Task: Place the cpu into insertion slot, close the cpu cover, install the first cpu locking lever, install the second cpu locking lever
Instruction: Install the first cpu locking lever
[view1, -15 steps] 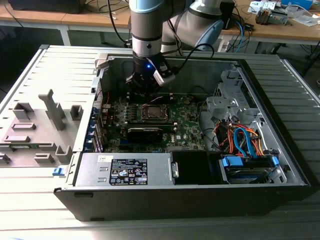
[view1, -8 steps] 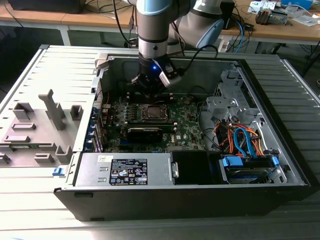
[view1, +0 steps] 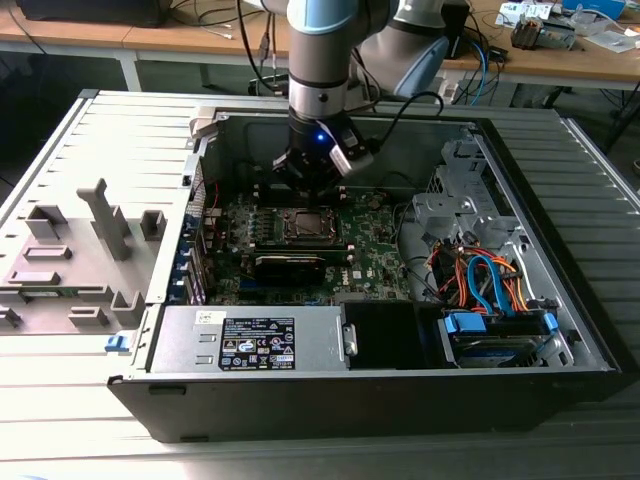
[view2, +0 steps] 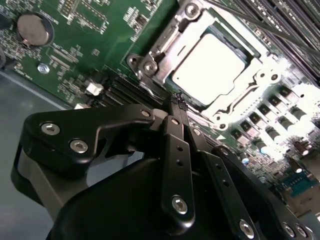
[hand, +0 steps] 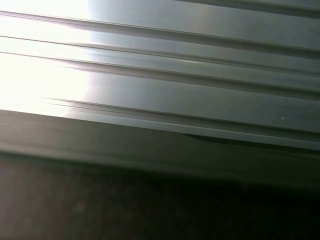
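Observation:
The open computer case (view1: 228, 227) lies on the table with its green motherboard (view1: 375, 260) facing up. In the exterior view my gripper (view1: 310, 182) hangs just above the far edge of the insertion slot (view1: 308, 224). In the second wrist view the cpu (view2: 210, 67) sits in the slot, its top glaring bright. The silver cpu cover (view2: 167, 39) lies flat around it as a frame. My gripper (view2: 177, 102) is shut, its black fingers (view2: 176, 150) pressed together with nothing seen between them. The tips stand right by the cover's edge; I cannot tell whether they touch it.
A long black card (view1: 290, 266) lies beside the slot. A grey power supply (view1: 250, 340) and a drive cage with orange and blue cables (view1: 490, 290) line the near side. A grey fixture tray (view1: 70, 260) lies at the exterior view's left. The first wrist view faces ribbed grey metal (hand: 160, 90).

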